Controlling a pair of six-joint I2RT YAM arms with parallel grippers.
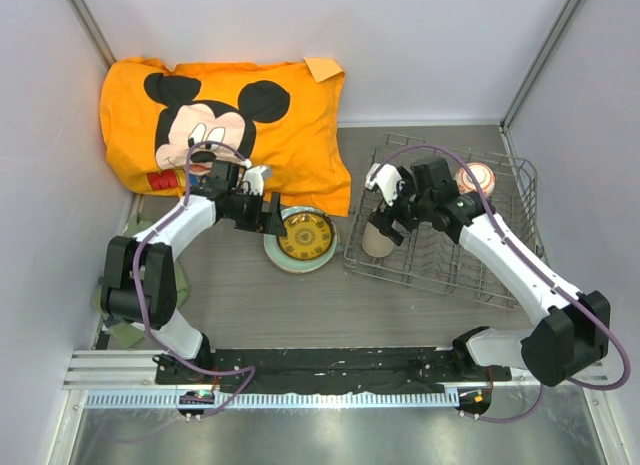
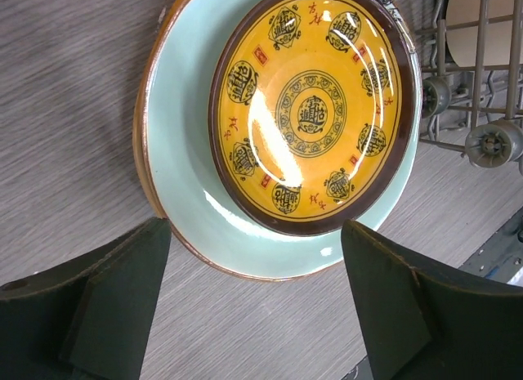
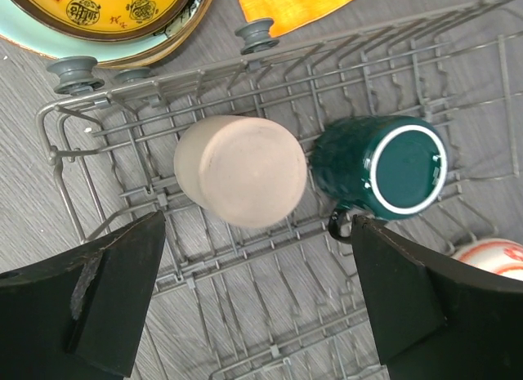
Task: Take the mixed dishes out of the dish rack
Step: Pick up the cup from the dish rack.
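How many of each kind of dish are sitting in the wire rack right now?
In the dish rack, as far as shows:
Beige cup: 1
Dark teal mug: 1
Red-orange patterned bowl: 1
Total: 3

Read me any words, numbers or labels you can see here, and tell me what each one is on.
Nothing can be quoted.
Plate: ornamental characters in black medallions, plus small red marks, on its yellow centre; too stylised to read.
Pillow: red patch near its corner, too blurred to read.
Cup and mug bases: blank.
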